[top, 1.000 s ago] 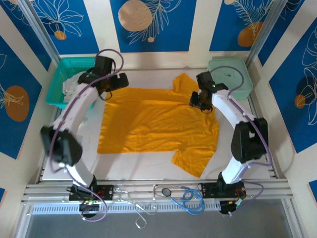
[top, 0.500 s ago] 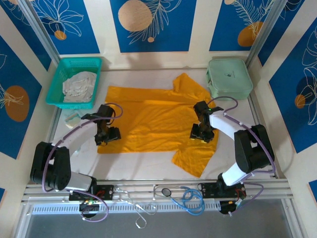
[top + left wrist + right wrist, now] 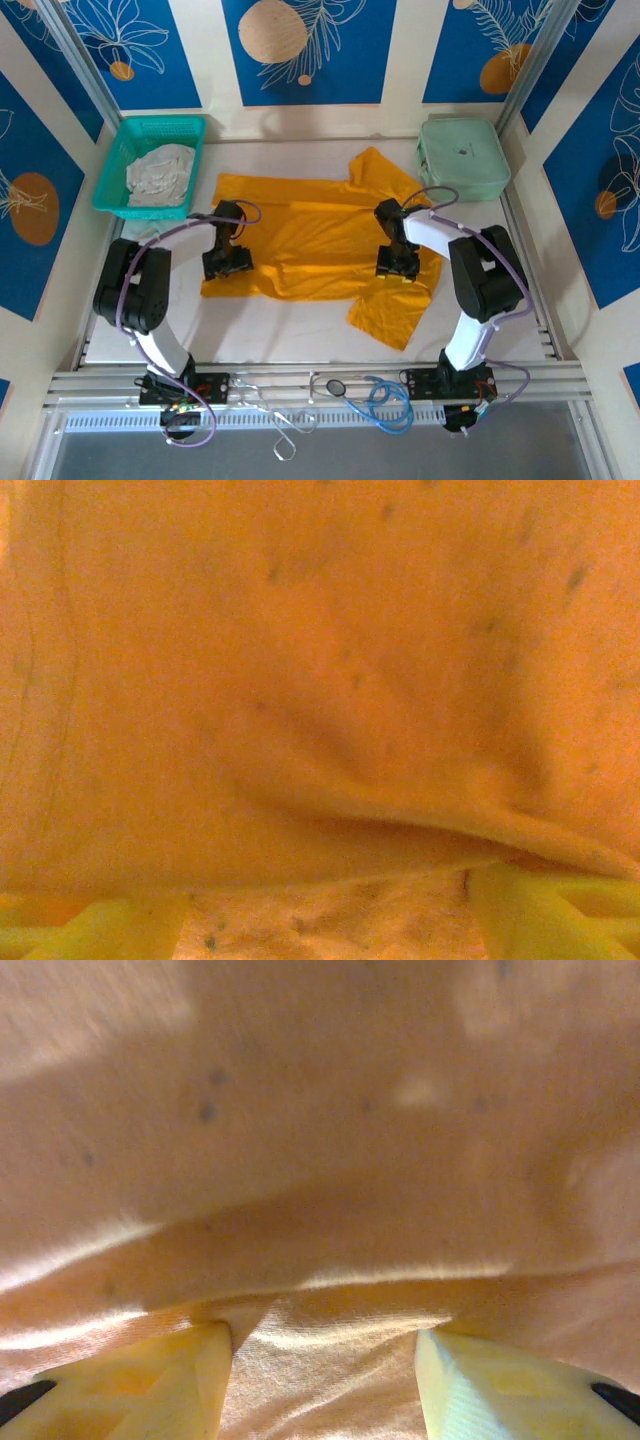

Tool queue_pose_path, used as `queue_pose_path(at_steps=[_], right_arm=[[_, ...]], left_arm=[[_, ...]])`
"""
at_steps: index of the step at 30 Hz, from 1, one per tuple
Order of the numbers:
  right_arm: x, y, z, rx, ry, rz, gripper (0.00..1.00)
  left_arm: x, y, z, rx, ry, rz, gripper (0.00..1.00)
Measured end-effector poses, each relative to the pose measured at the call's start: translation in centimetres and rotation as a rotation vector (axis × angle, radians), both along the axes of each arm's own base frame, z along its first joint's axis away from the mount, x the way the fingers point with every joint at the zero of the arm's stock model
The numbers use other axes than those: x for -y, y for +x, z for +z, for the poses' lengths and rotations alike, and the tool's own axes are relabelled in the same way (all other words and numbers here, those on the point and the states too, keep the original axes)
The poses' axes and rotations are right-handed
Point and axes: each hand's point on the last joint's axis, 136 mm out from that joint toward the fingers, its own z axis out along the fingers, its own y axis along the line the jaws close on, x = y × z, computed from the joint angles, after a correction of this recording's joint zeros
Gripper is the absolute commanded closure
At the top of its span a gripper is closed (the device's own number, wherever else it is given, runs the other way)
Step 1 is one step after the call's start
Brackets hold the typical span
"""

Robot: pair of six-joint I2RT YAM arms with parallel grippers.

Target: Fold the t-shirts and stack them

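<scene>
Mustard-orange t-shirt (image 3: pixel 310 240): spread flat at mid-table, hem edge toward the left arm, both sleeves on the side toward the right arm.

- Table (image 3: pixel 280 330): a bare white strip lies nearer than the shirt's near edge. There is bare room off its hem edge and narrower bare room off its far edge.
- Near sleeve (image 3: pixel 385 315): juts from the shirt's near edge into that strip, flat, its edges free.
- Left gripper (image 3: pixel 226 265): on the shirt just inside the hem edge, close to the near corner. In the left wrist view (image 3: pixel 320 920) its fingers (image 3: pixel 110 930) stand spread wide, with orange cloth rising in a soft ridge just ahead of them.
- Right gripper (image 3: pixel 397 265): on the shirt between the two sleeves. In the right wrist view (image 3: pixel 325 1360) its fingers (image 3: pixel 140 1380) are spread apart, with a low fold of cloth lying between them. No pinch is visible.
- Far sleeve (image 3: pixel 375 170): points away from the shirt's far edge, partly rumpled.
- Teal mesh basket (image 3: pixel 120 165): beyond the shirt's far hem corner, apart from it.
- Pale whitish-grey garment (image 3: pixel 160 172): bunched inside the basket.
- Mint-green case (image 3: pixel 463 158): beyond the far sleeve, near it but not touching.
</scene>
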Motion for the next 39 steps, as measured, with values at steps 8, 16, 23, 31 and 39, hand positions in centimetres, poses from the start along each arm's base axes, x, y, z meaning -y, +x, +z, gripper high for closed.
queue_pose_path(at_steps=[8,16,23,31,39], right_arm=[[1.0,4.0,0.2,0.050,-0.022,-0.023,0.47],[2.9,8.1,0.6,0.108,-0.023,-0.081,0.49],[3.9,9.9,0.7,0.145,-0.014,-0.106,0.51],[2.7,10.9,1.5,0.171,0.038,-0.049,0.47],[-0.1,18.4,7.9,0.361,0.142,0.059,0.42]], left_arm=[[-0.2,2.9,0.2,0.024,0.032,-0.001,0.25],[-2.1,4.7,0.6,0.035,0.083,0.023,0.25],[-3.6,5.2,0.9,0.040,0.131,0.025,0.24],[-2.9,7.7,3.9,0.106,0.121,-0.013,0.13],[-1.2,13.3,10.6,0.279,0.082,-0.044,0.03]])
